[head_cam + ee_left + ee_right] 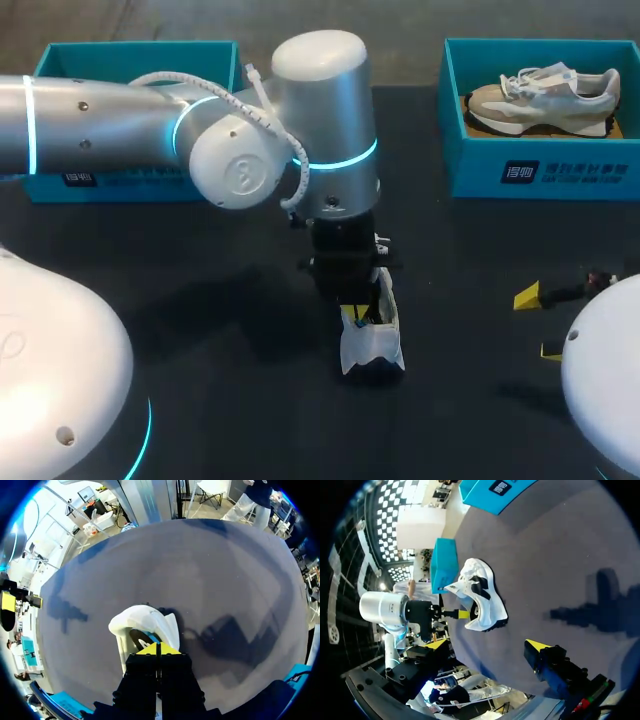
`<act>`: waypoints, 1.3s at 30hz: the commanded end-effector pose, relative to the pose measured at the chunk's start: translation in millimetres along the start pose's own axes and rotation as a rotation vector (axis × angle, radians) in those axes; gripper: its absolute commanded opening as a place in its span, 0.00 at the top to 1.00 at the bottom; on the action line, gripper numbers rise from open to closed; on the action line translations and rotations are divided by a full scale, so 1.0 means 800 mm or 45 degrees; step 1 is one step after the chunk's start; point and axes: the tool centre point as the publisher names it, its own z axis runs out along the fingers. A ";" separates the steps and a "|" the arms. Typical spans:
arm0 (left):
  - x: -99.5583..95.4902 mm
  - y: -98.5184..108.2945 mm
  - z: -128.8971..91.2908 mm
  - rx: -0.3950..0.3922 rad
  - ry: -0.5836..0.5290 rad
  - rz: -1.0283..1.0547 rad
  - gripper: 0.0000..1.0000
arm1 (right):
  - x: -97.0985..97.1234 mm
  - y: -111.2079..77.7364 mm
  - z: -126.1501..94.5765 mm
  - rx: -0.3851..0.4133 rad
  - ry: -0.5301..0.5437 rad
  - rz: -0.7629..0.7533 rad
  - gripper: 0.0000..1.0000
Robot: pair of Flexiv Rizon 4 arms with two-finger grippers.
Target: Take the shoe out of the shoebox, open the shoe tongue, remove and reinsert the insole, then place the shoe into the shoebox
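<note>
Lying near the middle of the table [200,300], the white shoe [372,342] [145,622] [485,600] is out of any box, its length running from 12 to 6 o'clock in the head view. The left arm [120,120] comes in from 9 o'clock and its gripper points straight down. The left gripper [355,315] [156,649] [463,614] is at the shoe's 6 o'clock half, with its yellow tips down in the opening. In the left wrist view the tips are pressed together with only a thin seam between them; whether something thin is pinched there I cannot tell. The right gripper [538,323] [487,644] hangs at 3 o'clock from the shoe, well apart from it, its fingers spread wide with nothing between them. At 1 o'clock a teal box [540,175] holds a beige and white second shoe [540,98]. At 11 o'clock another box [130,55] stands partly behind the left arm, its inside hidden.
</note>
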 end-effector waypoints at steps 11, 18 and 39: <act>0.002 0.008 0.026 0.043 0.102 0.036 1.00 | 0.001 -0.003 -0.001 -0.005 -0.004 0.000 0.00; 0.009 0.009 0.042 0.068 0.157 0.059 1.00 | 0.001 -0.003 -0.001 -0.005 -0.004 0.000 0.00; 0.003 0.017 0.079 -0.006 0.066 0.020 1.00 | 0.001 -0.003 -0.001 -0.005 -0.004 0.000 0.00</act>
